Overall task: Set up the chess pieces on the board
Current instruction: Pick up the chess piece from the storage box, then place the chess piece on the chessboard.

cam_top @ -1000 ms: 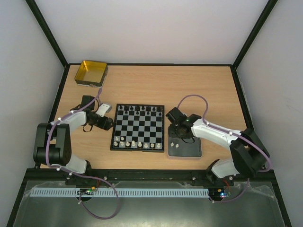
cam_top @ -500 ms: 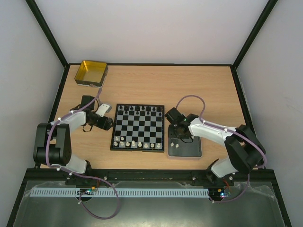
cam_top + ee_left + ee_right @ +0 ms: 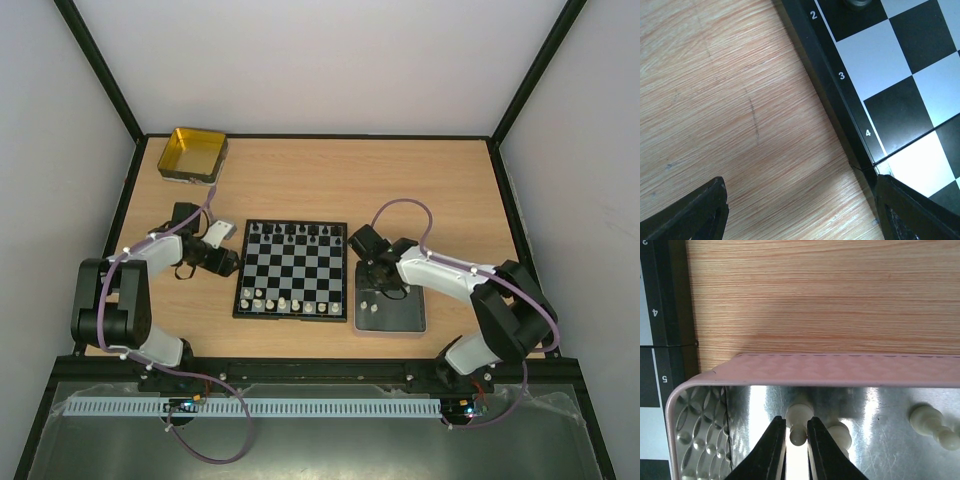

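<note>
The board (image 3: 292,268) has black chess pieces (image 3: 290,230) along its far rows and white ones (image 3: 285,303) along its near rows. My right gripper (image 3: 376,287) reaches into the far left corner of the grey tray (image 3: 412,318). In the right wrist view its gripper (image 3: 796,429) is shut on the head of a white pawn (image 3: 798,415) that lies in the tray (image 3: 840,369). My left gripper (image 3: 228,262) is open and empty, low over the wood beside the board's left edge. In the left wrist view it (image 3: 800,215) is spread wide beside the board (image 3: 890,65).
Two more white pieces (image 3: 932,425) (image 3: 842,434) lie in the tray near the held pawn. A yellow square tin (image 3: 193,153) stands at the far left corner of the table. A black piece (image 3: 856,3) stands near the board's left edge.
My right arm has shifted a little and brought its gripper further into the tray's far left corner. The left arm has not moved.
</note>
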You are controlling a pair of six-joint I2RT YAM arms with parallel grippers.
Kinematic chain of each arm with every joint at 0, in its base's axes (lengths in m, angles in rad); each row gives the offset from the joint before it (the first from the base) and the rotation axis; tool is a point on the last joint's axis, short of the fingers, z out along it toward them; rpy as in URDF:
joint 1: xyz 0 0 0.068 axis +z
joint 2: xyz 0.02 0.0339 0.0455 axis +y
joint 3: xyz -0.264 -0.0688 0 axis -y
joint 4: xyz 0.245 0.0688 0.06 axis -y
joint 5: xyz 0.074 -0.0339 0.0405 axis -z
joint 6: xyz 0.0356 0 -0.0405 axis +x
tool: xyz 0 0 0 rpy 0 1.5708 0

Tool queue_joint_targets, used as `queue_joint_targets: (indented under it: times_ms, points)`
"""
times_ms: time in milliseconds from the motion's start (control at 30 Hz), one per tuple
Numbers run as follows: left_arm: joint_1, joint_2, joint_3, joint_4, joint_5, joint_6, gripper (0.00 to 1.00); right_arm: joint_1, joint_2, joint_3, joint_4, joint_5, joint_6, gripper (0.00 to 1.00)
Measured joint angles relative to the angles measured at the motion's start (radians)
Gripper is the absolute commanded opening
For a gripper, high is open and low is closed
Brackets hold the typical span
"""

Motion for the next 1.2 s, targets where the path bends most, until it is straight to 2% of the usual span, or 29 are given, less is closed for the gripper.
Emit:
queue_joint_targets:
  times_ms: [267,400,533,767,1200]
  points:
    - [0.000,0.004,0.000,-0.008,0.008,0.003,0.80,-0.004,0.022,0.022,0.000,0.011,-0.011,0.12]
    - [0.000,0.004,0.000,-0.008,0.009,0.003,0.80,-0.005,0.026,0.023,-0.001,0.011,-0.014,0.05]
    - [0.000,0.004,0.000,-0.009,0.010,0.003,0.80,-0.005,0.026,0.023,-0.002,0.011,-0.014,0.02]
    - [0.000,0.004,0.000,-0.009,0.011,0.003,0.80,-0.005,0.008,0.042,-0.053,0.019,-0.019,0.02]
    - [0.000,0.007,0.000,-0.010,0.017,0.003,0.81,0.016,-0.091,0.291,-0.272,0.047,-0.044,0.02]
